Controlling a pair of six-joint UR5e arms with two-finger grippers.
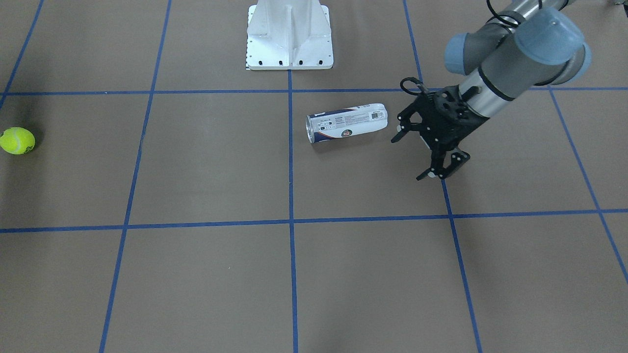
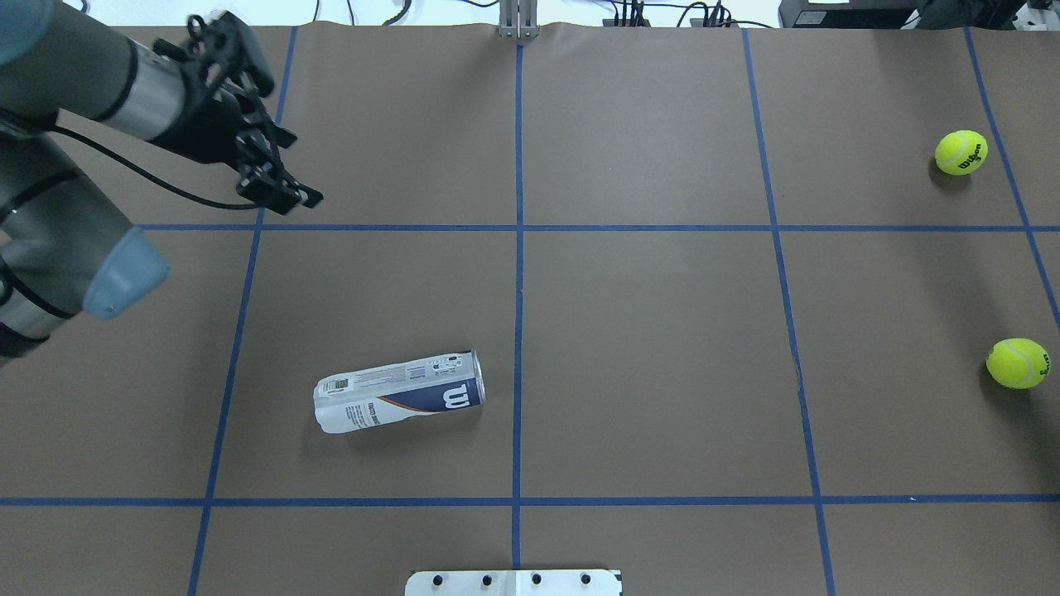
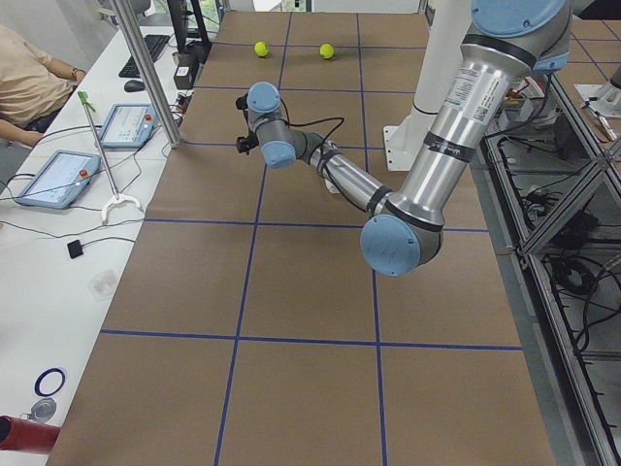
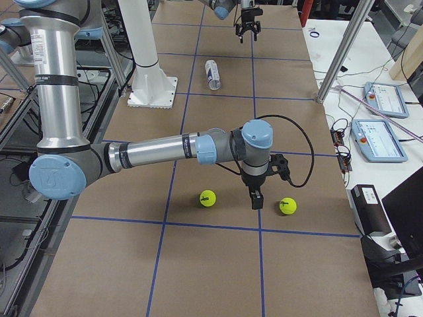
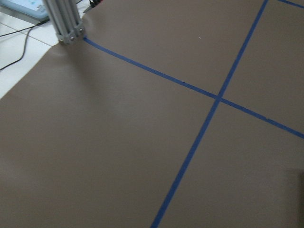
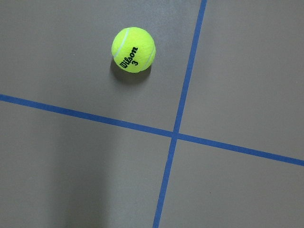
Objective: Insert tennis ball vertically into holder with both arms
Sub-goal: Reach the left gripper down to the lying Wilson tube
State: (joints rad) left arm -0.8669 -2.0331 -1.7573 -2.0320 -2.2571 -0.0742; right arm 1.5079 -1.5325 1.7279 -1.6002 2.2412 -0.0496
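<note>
The holder (image 2: pixel 399 392) lies on its side on the brown table, its metal rim toward the centre line; it also shows in the front view (image 1: pixel 347 122) and the right side view (image 4: pixel 211 72). Two tennis balls (image 2: pixel 961 152) (image 2: pixel 1017 363) rest far to the right, well apart from the holder. One ball shows in the right wrist view (image 6: pixel 133 49). My left gripper (image 1: pixel 408 158) is open and empty, raised beyond the holder's closed end (image 2: pixel 294 170). My right gripper (image 4: pixel 256 198) points down between the two balls (image 4: pixel 207 198) (image 4: pixel 287 206); it is open.
The white pedestal base (image 1: pixel 289 34) stands at the robot's edge of the table. Blue tape lines cross the table. An aluminium post (image 5: pixel 66 21) stands at the middle of the far edge. A seated person and tablets (image 3: pixel 58 180) are beside the table.
</note>
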